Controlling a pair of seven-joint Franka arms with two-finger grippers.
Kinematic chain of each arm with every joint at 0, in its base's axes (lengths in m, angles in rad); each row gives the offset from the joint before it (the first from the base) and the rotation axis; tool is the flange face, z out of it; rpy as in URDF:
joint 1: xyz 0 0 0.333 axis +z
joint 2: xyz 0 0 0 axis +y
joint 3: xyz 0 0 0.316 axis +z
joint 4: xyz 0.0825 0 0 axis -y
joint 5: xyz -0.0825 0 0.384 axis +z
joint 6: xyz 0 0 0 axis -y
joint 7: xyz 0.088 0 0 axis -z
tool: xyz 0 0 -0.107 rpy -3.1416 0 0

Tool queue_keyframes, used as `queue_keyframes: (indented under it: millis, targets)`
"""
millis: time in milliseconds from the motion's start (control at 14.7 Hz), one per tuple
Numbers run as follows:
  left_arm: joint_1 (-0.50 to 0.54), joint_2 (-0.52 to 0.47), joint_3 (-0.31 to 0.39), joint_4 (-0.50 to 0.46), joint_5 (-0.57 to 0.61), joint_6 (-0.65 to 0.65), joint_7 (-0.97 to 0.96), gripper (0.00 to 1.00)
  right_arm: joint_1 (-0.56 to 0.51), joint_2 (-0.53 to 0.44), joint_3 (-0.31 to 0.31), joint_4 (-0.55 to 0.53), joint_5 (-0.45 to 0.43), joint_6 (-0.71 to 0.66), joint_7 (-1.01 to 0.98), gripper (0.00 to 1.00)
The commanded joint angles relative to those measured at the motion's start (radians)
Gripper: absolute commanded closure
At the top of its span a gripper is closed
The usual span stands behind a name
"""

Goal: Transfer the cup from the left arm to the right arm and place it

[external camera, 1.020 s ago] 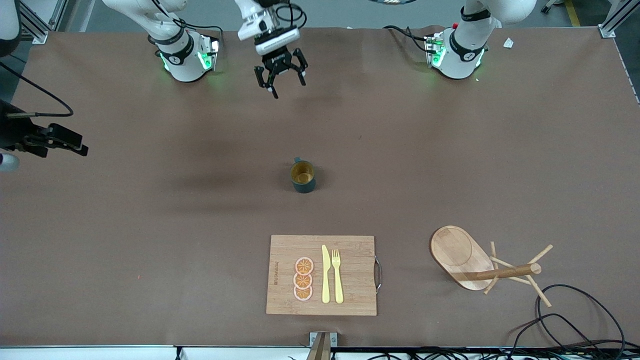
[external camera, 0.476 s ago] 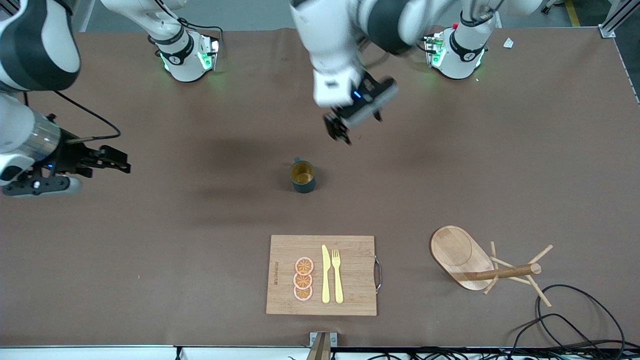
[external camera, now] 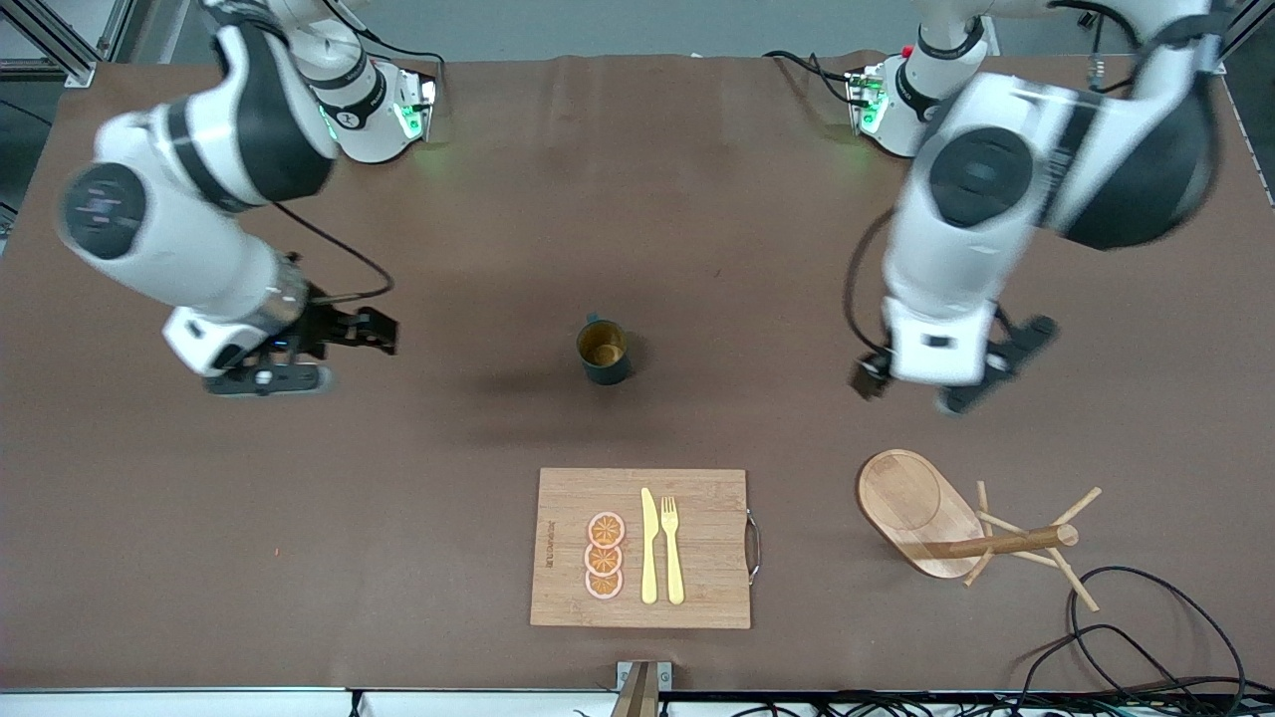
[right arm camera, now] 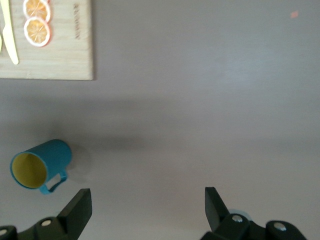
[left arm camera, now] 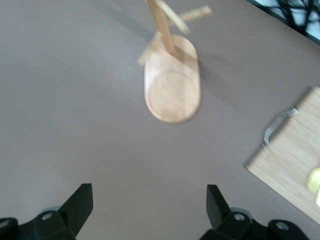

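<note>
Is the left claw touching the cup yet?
Apart. The front view shows bare table between the left claw, open over the table near the wooden rack, and the cup.

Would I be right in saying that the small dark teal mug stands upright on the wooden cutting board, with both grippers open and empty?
Not quite: the small dark teal mug stands upright on the bare brown table, farther from the front camera than the wooden cutting board, as the front view shows. The rest holds: the left gripper and right gripper are both open and empty.
</note>
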Motion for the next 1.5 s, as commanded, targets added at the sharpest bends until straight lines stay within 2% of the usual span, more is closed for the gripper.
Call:
queue_keyframes:
  millis: [0,136,340,544,816,884,1088,1156,1224,1293,1361,1429]
  targets:
    - [0.124,-0.014,-0.017,-0.004,-0.031,0.006,0.164,0.0,0.089,0.073,-0.01,-0.009,0.007,0.076,0.081,0.0]
    - [0.206,-0.059,-0.018,-0.004,-0.045,0.006,0.325,0.0,0.178,0.139,-0.01,-0.009,0.007,0.149,0.212,0.0]
    - [0.296,-0.132,-0.017,-0.006,-0.109,-0.009,0.51,0.0,0.243,0.195,-0.01,-0.023,0.007,0.198,0.249,0.0]
    - [0.365,-0.153,-0.017,-0.004,-0.191,-0.034,0.627,0.0,0.306,0.219,-0.008,-0.1,0.007,0.346,0.329,0.0]
    - [0.355,-0.161,-0.02,0.02,-0.205,-0.109,0.692,0.0,0.343,0.277,-0.008,-0.103,0.012,0.432,0.398,0.0]
    - [0.328,-0.191,-0.005,0.016,-0.209,-0.109,0.72,0.0,0.355,0.287,-0.008,-0.103,0.012,0.443,0.418,0.0]
    - [0.216,-0.247,0.115,-0.033,-0.231,-0.115,0.749,0.0,0.379,0.317,-0.01,-0.104,0.012,0.479,0.436,0.02]
    - [0.206,-0.277,0.144,-0.062,-0.254,-0.131,0.792,0.0,0.381,0.319,-0.01,-0.103,0.01,0.479,0.432,0.17]
    - [0.189,-0.32,0.176,-0.107,-0.269,-0.138,0.83,0.0,0.381,0.319,-0.01,-0.103,0.007,0.474,0.416,0.46]
    - [0.168,-0.348,0.211,-0.133,-0.278,-0.138,0.848,0.0,0.379,0.319,-0.01,-0.101,0.002,0.474,0.401,0.69]
    - [0.151,-0.365,0.238,-0.141,-0.281,-0.146,0.854,0.0,0.379,0.319,-0.01,-0.101,0.002,0.474,0.387,0.83]
    - [0.137,-0.377,0.242,-0.144,-0.28,-0.164,0.866,0.0,0.378,0.319,-0.01,-0.1,0.002,0.474,0.386,0.92]
